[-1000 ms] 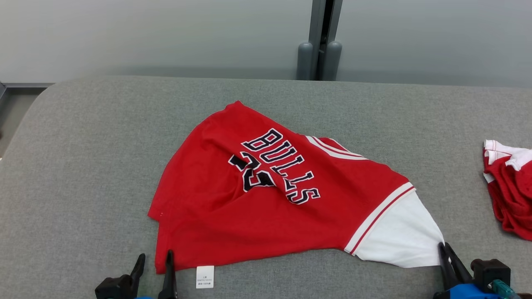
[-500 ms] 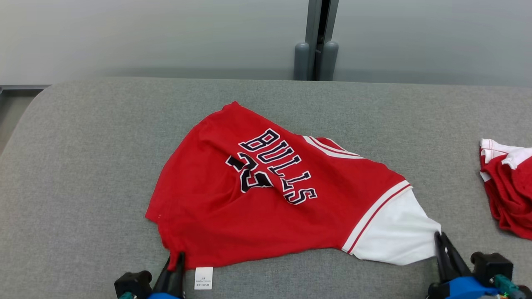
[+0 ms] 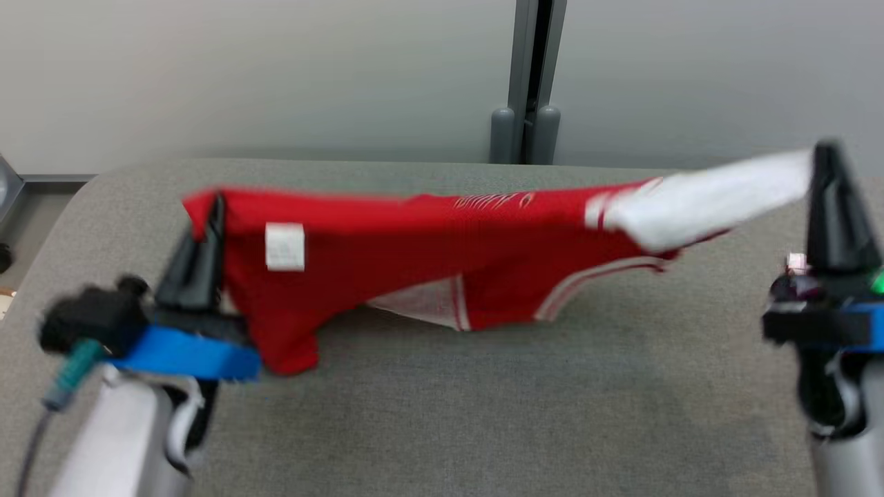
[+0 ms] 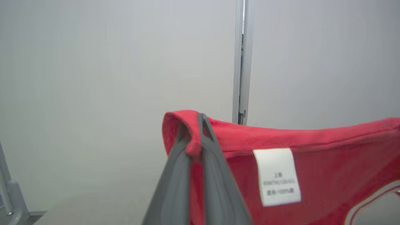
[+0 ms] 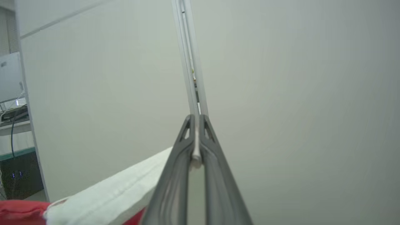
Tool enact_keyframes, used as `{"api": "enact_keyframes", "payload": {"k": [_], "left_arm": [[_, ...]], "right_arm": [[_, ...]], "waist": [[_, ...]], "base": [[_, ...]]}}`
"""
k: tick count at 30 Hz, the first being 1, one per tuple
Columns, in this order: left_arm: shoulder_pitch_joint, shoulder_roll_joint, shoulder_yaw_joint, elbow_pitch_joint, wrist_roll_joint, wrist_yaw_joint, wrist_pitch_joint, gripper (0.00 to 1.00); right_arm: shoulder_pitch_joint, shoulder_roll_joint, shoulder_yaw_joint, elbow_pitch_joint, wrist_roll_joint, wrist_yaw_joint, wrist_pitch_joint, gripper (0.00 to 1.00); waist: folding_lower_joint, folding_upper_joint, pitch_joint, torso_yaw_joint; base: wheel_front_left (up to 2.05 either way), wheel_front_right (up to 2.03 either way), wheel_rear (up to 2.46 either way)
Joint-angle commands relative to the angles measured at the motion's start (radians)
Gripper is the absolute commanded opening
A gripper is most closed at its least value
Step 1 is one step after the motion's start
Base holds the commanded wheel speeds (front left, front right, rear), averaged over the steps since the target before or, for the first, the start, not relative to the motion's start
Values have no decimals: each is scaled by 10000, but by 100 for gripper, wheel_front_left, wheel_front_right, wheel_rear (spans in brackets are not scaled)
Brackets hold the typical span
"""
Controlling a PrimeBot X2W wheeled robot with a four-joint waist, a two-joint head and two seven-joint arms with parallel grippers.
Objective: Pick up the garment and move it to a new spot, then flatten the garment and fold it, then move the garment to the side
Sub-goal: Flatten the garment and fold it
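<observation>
at eight o'clock in the head view the left gripper is seen: two long dark tapered fingers on a black block, ringed by a blue band, with a teal plug and grey cable attached. the right gripper, at three o'clock, is built alike, a green light lit. forearms are cased pale grey.

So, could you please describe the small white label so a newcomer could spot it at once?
Above the grey table, a red jersey hangs stretched out. Near the end pinched by the left gripper sits the label: a small white rectangle with tiny print, unlike the large plain white sleeve at the right gripper.
</observation>
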Motion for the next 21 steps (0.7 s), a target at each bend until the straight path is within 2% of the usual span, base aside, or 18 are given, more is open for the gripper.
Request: {"api": "enact_keyframes", "payload": {"k": [1,7,11,13,17,18,19,21], "left_arm": [[-594,375,-56,-292,27,-9,-24,0],[-2793,1606,-123,-1069,-367,-9,467,0],[-3708,1864,-249,-1046,-563,-8,1096,0],[-4231,1883,-354,-878,-768,-5,1450,0],[-5256,1893,-576,-215,-844,3,1913,0],[-5876,1760,-583,287,-901,4,1855,0],[-5876,1760,-583,287,-901,4,1855,0],[-6585,1629,-606,916,-795,54,1644,0]], "right_arm": [[-500,-311,72,-387,204,-3,-3,0],[-2859,-1600,459,-1273,701,-3,643,0],[-4125,-2078,742,-1151,477,-3,1105,0],[-4891,-2286,932,-762,288,-3,1316,0],[-6489,-2262,1132,518,-12,-3,1357,0],[-7372,-2352,1236,1225,-445,-3,1159,0],[-7372,-2352,1236,1225,-445,-3,1159,0],[-8231,-2266,1108,2061,-872,-3,872,0]], "waist": [[0,0,-83,-21],[0,0,-107,-22],[0,0,150,5],[0,0,408,16],[0,0,1117,-6],[0,0,1558,-28],[0,0,1558,-28],[0,0,1940,-58]], "base": [[0,0,0],[0,0,0],[0,0,0],[0,0,0],[0,0,0],[0,0,0],[0,0,0],[0,0,0]]}}
